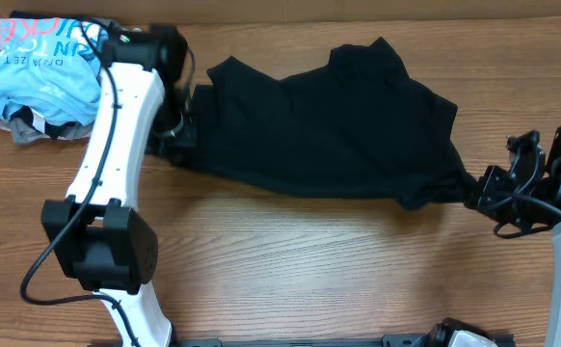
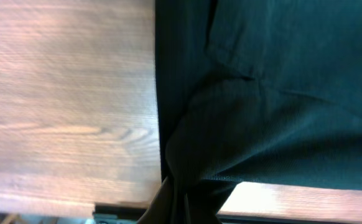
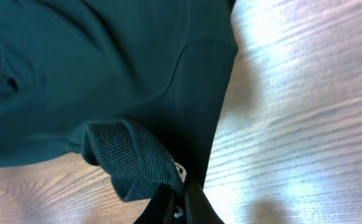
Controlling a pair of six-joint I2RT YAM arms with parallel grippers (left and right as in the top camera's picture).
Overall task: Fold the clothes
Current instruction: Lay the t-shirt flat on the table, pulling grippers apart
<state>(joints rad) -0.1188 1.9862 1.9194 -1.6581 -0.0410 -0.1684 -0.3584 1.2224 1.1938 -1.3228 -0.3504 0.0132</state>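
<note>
The wooden table [image 1: 309, 251] carries everything. Across its far middle lies the black shirt [image 1: 329, 125], spread wide and rumpled, with its near edge sagging in a shallow curve between the two arms.

The white left arm [image 1: 117, 145] runs up the table's left side and covers part of the shirt's left edge. Beyond it, in the far left corner, a light blue shirt [image 1: 40, 67] with lettering sits heaped on a grey garment [image 1: 25, 130], close beside the arm and apart from the black shirt.

The left claw [image 1: 186, 130] is clenched on the shirt's left edge, where the cloth gathers into a tight bunch. The right claw [image 1: 473, 188] is clenched on the shirt's right corner, which is drawn out to a point. A ribbed fold [image 3: 137, 162] curls just above its fingertips [image 3: 190, 208].
</note>
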